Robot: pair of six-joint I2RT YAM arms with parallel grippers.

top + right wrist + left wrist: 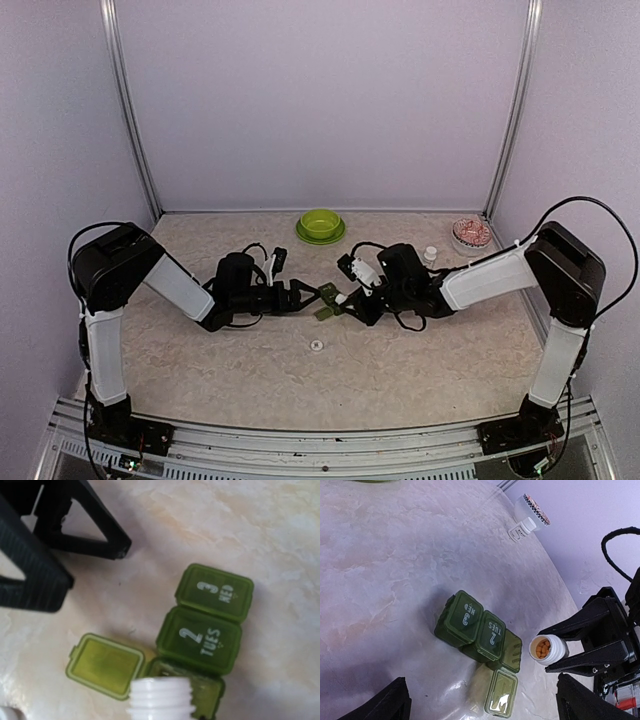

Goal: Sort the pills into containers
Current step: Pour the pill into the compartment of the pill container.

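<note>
The white cap (316, 346) lies alone on the table (200, 370), lower centre of the top view, apart from everything else. Just above it, mid-frame, the two arms meet at the pill box (479, 632). The left gripper (481, 687) has its fingers spread wide, one at each lower corner of the left wrist view. It holds nothing, and the box lies beyond the gap between them. The pill box rests flat on the table, three compartments in a row. Those marked 3 WED and 2 TUES are closed. The third, at the end nearest the white bottle (560, 652), is open, with its lid (105, 665) folded out flat to the side. Contents of the open compartment: cannot tell. The right gripper (546, 650) pinches the uncapped white bottle between its two black fingers. The bottle is tipped on its side, its mouth just beside the open compartment; whether it touches the box, cannot tell. The pills (541, 649) are orange and clustered inside the bottle mouth. Farther back, right of centre in the top view, a small bottle (430, 254) with its cap on stands upright near the right forearm. Behind it, a dish (471, 232) with red-speckled contents sits in the back right corner. The green bowl (320, 225) sits at the back edge, top centre.
</note>
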